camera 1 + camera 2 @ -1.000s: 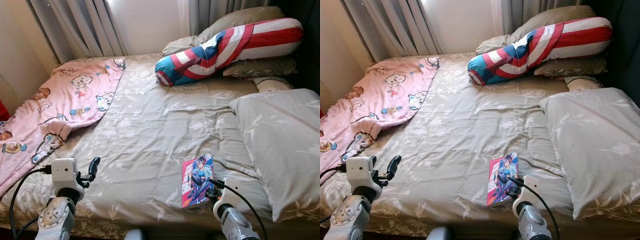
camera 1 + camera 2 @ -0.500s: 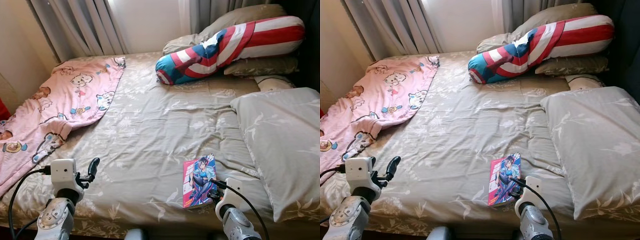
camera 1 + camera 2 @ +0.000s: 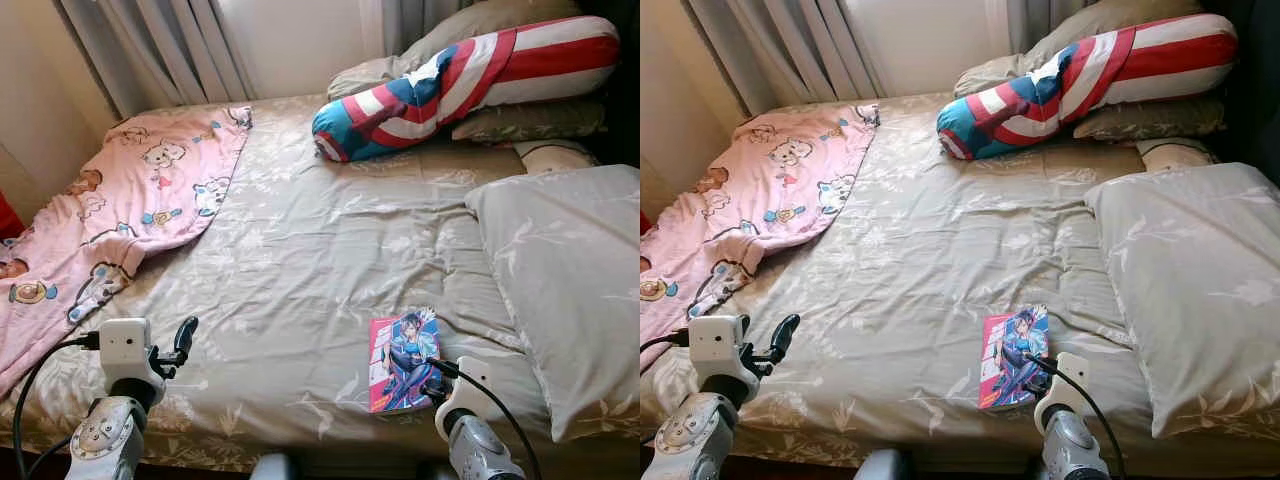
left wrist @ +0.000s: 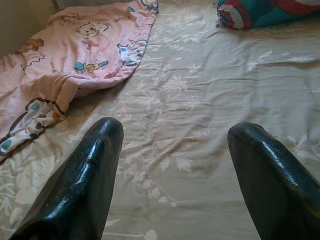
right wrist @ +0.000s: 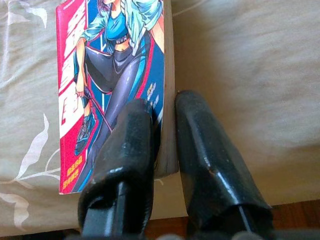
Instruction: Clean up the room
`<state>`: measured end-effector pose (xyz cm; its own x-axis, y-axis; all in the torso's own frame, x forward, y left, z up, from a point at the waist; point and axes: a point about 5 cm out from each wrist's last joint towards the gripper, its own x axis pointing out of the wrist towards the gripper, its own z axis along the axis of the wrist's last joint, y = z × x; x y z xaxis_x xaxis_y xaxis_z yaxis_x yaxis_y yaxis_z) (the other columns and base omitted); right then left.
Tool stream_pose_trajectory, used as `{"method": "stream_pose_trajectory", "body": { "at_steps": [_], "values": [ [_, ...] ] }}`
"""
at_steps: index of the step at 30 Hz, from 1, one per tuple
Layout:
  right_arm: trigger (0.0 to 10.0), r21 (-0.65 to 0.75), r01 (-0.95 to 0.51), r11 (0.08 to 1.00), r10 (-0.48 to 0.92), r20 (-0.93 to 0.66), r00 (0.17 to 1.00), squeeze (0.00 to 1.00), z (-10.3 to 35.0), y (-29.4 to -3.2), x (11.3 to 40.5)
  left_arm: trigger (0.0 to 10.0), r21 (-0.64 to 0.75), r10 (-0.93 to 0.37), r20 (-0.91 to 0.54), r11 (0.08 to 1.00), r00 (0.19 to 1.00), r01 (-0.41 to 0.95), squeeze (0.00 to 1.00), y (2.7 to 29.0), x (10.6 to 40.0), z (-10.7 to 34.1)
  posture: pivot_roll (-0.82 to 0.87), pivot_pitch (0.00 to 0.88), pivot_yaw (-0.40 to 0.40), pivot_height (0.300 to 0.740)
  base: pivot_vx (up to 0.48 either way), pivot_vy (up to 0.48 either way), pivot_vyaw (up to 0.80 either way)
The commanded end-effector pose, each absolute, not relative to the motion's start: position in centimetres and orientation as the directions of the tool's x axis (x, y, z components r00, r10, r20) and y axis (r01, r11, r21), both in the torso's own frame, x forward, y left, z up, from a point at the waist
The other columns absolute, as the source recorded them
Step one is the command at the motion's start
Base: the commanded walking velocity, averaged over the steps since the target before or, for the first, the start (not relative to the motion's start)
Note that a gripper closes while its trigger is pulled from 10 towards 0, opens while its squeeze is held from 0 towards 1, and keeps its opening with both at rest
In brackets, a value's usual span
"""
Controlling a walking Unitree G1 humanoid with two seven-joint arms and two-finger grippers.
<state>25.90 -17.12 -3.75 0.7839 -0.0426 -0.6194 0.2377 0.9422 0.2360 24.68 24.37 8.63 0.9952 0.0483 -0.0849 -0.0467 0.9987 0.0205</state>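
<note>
My right pincer clamps the comic book's near corner, lower centre-right on the bed. I should lift straight, squeezing evenly so it won't pivot. My left pincer hovers spread.

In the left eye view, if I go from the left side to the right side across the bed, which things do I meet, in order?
Pink blanket → left gripper → comic book, with the right gripper at its near corner → large grey pillow.
</note>
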Motion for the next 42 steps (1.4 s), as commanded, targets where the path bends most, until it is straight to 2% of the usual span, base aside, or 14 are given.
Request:
{"method": "stream_pose_trajectory", "body": {
  "at_steps": [1,2,10,11,12,18,23,27,35,42],
  "values": [
    [10.0,0.243,0.248,0.938,-0.047,-0.619,0.784,0.52,-3.8,-16.9,25.9,10.0,0.045,0.057,-0.083,0.998,0.995,-0.053,0.00,25.0,24.5,9.1,0.13,0.079,0.152,0.644,0.000,0.000,0.00],
    [10.0,0.241,0.250,0.938,-0.050,-0.619,0.784,1.00,-3.8,-17.0,25.9,10.0,0.045,0.057,-0.084,0.998,0.995,-0.053,0.00,25.0,24.5,9.1,0.13,0.079,0.152,0.644,0.000,0.000,0.00],
    [10.0,0.198,0.299,0.934,-0.119,-0.615,0.780,1.00,-3.5,-18.1,26.0,10.0,0.045,0.059,-0.085,0.997,0.995,-0.055,0.00,25.1,24.5,9.1,0.13,0.075,0.153,0.644,0.000,0.000,0.00],
    [10.0,0.182,0.310,0.933,-0.137,-0.616,0.775,0.30,-3.5,-18.4,26.0,10.0,0.044,0.058,-0.085,0.998,0.995,-0.055,0.00,25.0,24.6,9.1,0.13,0.073,0.151,0.644,0.000,0.000,0.00],
    [10.0,0.170,0.307,0.936,-0.145,-0.610,0.779,0.00,-3.4,-18.6,26.1,10.0,0.042,0.057,-0.084,0.998,0.995,-0.054,0.00,24.9,24.7,9.0,0.13,0.069,0.149,0.644,0.000,0.000,0.00],
    [10.0,0.153,0.291,0.944,-0.160,-0.560,0.813,0.00,-2.7,-19.1,26.7,10.0,0.032,0.062,-0.083,0.998,0.995,-0.059,0.00,24.8,25.1,8.8,0.12,0.047,0.137,0.644,0.000,0.000,0.00],
    [10.0,0.123,0.180,0.976,-0.107,-0.450,0.887,0.00,-1.4,-18.8,27.7,10.0,0.002,0.109,-0.137,0.994,0.985,-0.109,0.00,25.1,25.3,6.6,0.07,0.000,0.101,0.644,0.000,0.000,0.00],
    [10.0,0.120,0.132,0.984,-0.071,-0.419,0.905,0.00,-1.3,-18.6,27.6,10.0,-0.009,0.123,-0.178,0.992,0.976,-0.127,0.00,25.1,25.1,5.2,0.06,0.000,0.094,0.649,0.000,0.000,0.00],
    [10.0,0.091,0.183,0.979,-0.114,-0.501,0.858,0.00,-3.2,-19.6,25.3,10.0,-0.027,0.149,-0.307,0.986,0.940,-0.165,0.00,25.0,24.2,1.4,0.03,0.000,0.061,0.683,0.000,0.000,0.00],
    [10.0,0.046,0.198,0.979,-0.128,-0.617,0.776,0.00,-5.3,-20.0,22.6,10.0,-0.006,0.157,-0.493,0.983,0.855,-0.184,0.00,24.6,21.8,-2.9,0.01,0.000,0.043,0.713,0.000,0.000,0.00]
  ]
}}
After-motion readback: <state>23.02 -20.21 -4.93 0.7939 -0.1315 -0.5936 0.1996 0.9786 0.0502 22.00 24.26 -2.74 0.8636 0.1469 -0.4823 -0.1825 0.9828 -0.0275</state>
